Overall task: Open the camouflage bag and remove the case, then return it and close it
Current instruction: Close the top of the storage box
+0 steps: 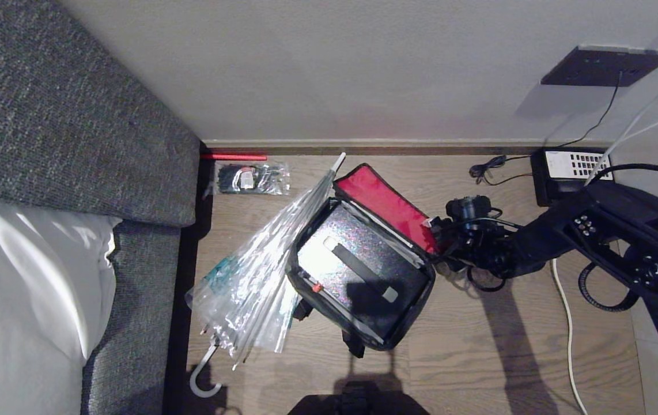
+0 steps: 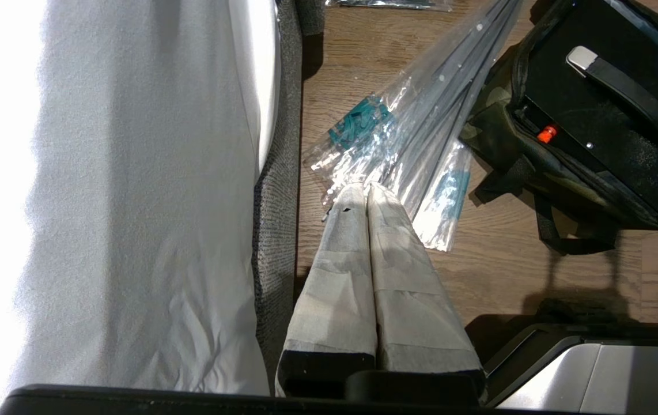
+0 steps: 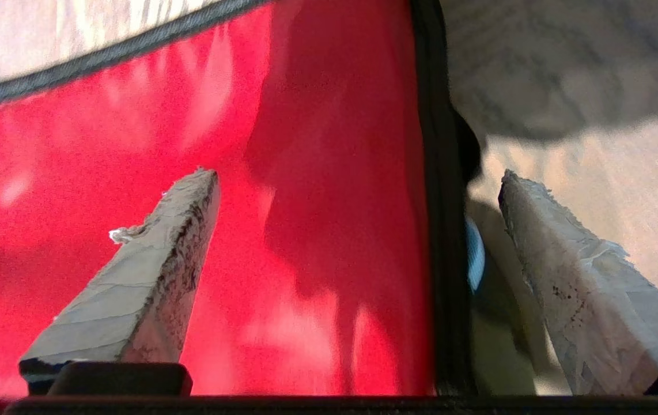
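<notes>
The boxy black-sided camouflage bag beside the clear plastic-wrapped umbrella lies opened, the glittery black case inside — the right gripper, fingers apart, straddles its red-lined lid; closing remains.

surface: wood floor | on it: camouflage bag, wrapped umbrella, small packet, power strip

Glossy red fabric bag lid lining, crinkly clear plastic umbrella wrap, matt wood-grain floor, coarse grey woven upholstery
</notes>
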